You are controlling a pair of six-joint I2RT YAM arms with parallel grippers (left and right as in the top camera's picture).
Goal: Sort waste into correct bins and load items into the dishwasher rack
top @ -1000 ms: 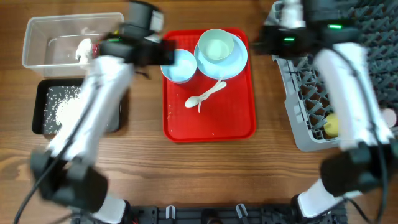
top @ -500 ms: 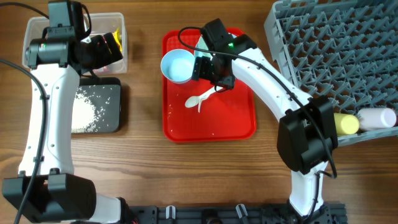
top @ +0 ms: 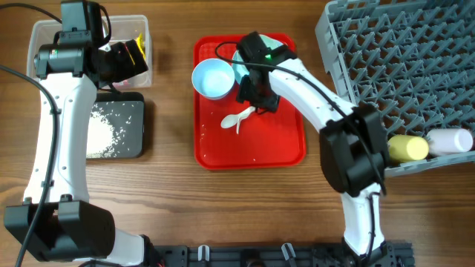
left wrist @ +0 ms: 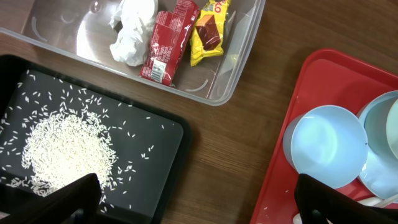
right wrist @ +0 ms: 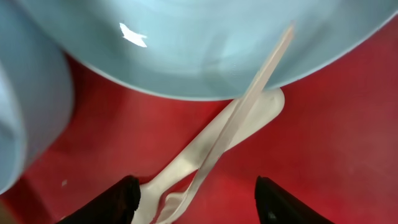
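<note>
My right gripper point(top: 254, 95) is open low over the white plastic spoon point(top: 239, 119) on the red tray point(top: 286, 148). In the right wrist view its fingers straddle the spoon point(right wrist: 217, 140), below the rim of a pale blue dish point(right wrist: 205, 50). A pale blue bowl point(top: 214, 78) stands beside it. My left gripper point(top: 122, 63) hangs open and empty by the clear bin point(top: 44, 33). That bin holds the napkin point(left wrist: 132, 31), red wrapper point(left wrist: 166, 43) and yellow wrapper point(left wrist: 208, 31). The black bin point(left wrist: 168, 149) holds rice point(left wrist: 62, 146). A yellow cup point(top: 408, 148) and a whitish cup point(top: 449, 139) lie in the rack point(top: 401, 67).
A few loose grains lie on the red tray point(left wrist: 280, 186). Bare wooden table lies between the bins and the tray, and along the front edge. The rack fills the right side.
My right arm has come from the rack to the tray and is still moving down over the spoon. My left arm has pulled back toward the clear bin.
</note>
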